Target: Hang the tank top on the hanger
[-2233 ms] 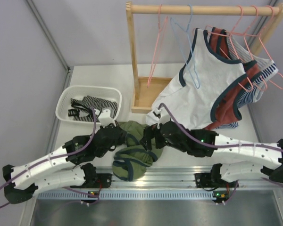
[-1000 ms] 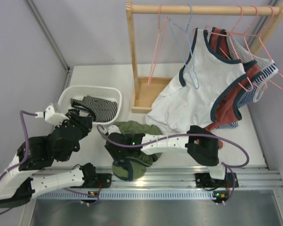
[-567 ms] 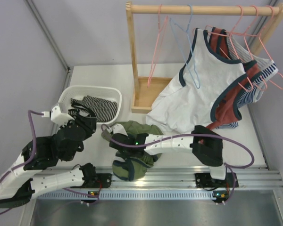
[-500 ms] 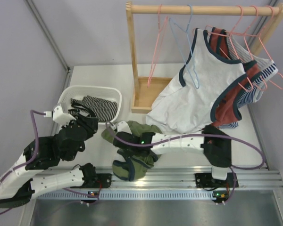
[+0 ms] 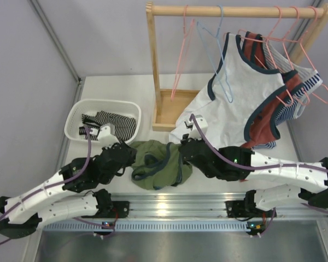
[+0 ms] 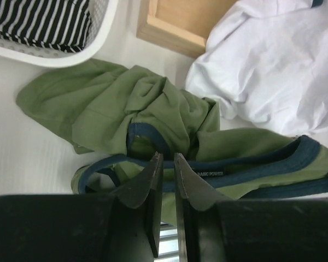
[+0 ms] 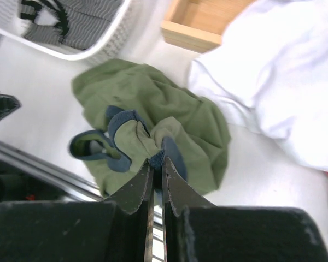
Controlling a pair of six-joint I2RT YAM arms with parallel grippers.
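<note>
The olive-green tank top (image 5: pixel 156 164) lies crumpled on the white table between my two grippers. My right gripper (image 5: pixel 179 151) is at its right side, shut on a fold of the navy trim (image 7: pixel 169 153), which is pinched at the fingertips (image 7: pixel 157 162) and lifted slightly. At the top's left edge, my left gripper (image 5: pixel 132 155) has its jaws drawn to a narrow slit holding nothing, a navy trim strap (image 6: pixel 246 169) lying beyond the tips (image 6: pixel 167 159). The light-blue hanger (image 5: pixel 220 22) hangs on the wooden rod at the back, empty, far from both grippers.
A white basket (image 5: pixel 76 115) holding a striped garment (image 5: pixel 119 123) stands at the left. The wooden rack (image 5: pixel 151 65) carries pink hangers (image 5: pixel 180 60), a white navy-trimmed top (image 5: pixel 229 103) draping onto the table, and red and striped garments. A metal rail (image 5: pixel 208 204) runs along the near edge.
My right gripper shut on the trim and lifted it slightly. My left arm rose slightly at the top's left edge, and its jaws opened a little.
</note>
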